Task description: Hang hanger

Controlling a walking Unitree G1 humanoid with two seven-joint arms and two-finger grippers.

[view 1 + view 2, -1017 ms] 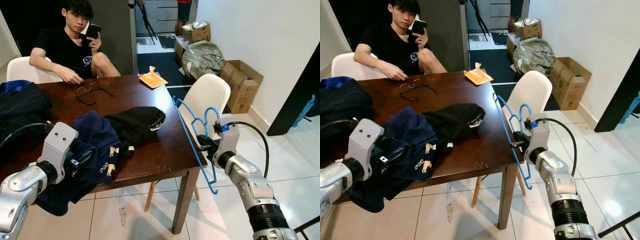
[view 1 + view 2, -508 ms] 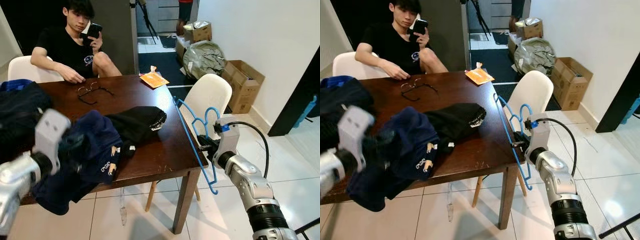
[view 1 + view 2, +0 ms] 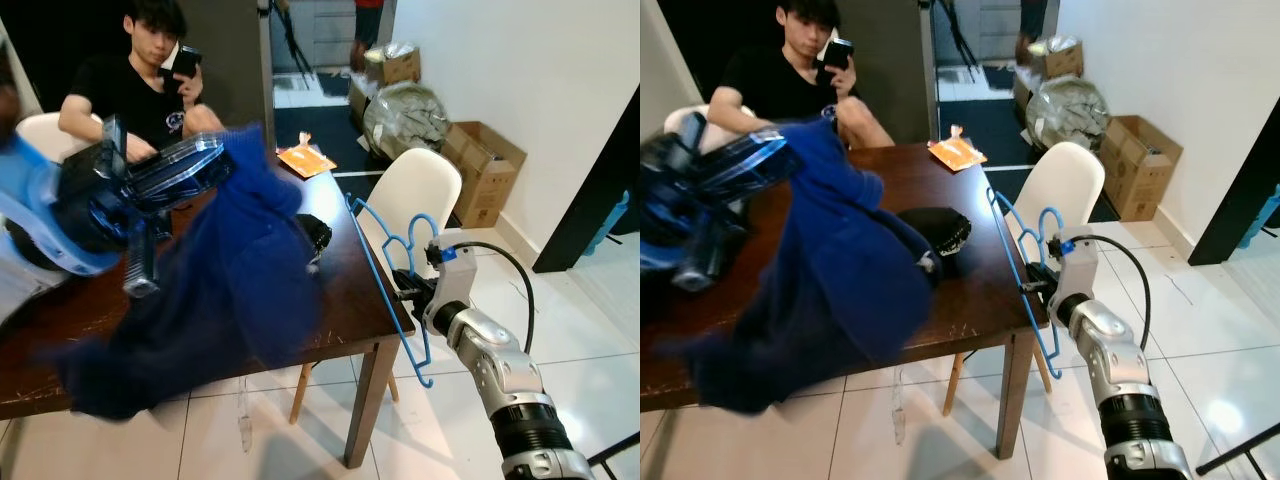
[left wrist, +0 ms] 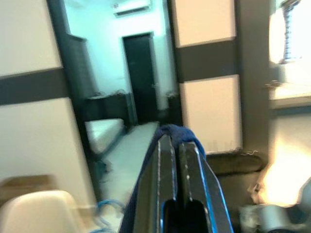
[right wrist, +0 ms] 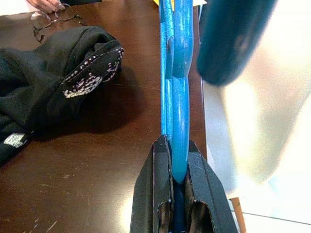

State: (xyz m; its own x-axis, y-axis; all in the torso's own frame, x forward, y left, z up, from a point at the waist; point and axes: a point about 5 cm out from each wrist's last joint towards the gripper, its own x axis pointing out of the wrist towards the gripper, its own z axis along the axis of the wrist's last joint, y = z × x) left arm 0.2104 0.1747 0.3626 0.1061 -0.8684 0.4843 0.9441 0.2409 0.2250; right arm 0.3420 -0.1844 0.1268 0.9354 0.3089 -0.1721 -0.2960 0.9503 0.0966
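1. The blue plastic hanger (image 3: 390, 275) stands on edge at centre right of the head views, just off the right edge of the dark wooden table (image 3: 340, 290), one shoulder end up near the table's far corner and its lower bar hanging below the tabletop.
2. The right gripper (image 5: 175, 184) is clamped on the hanger's bar, its two black fingers (image 5: 154, 194) pressed against either side of the blue plastic.
3. A navy blue garment (image 3: 220, 290) hangs across the left half of the head views, raised above the table and blurred.
4. The left gripper (image 4: 175, 160) pinches a fold of this garment between its closed fingers, up in the upper left of the head views.
5. A black garment (image 5: 53, 77) with a speckled trim lies on the tabletop, near the hanger.
6. A white chair (image 3: 415, 200) stands just behind the hanger.
7. At the table's far side a person (image 3: 130, 85) in black sits holding a phone (image 3: 185, 62); spectacles (image 5: 53, 17) and an orange packet (image 3: 305, 158) lie on the table.
8. Cardboard boxes (image 3: 485, 170) and a grey bag (image 3: 400, 115) sit by the white wall, upper right; the floor is white tile.
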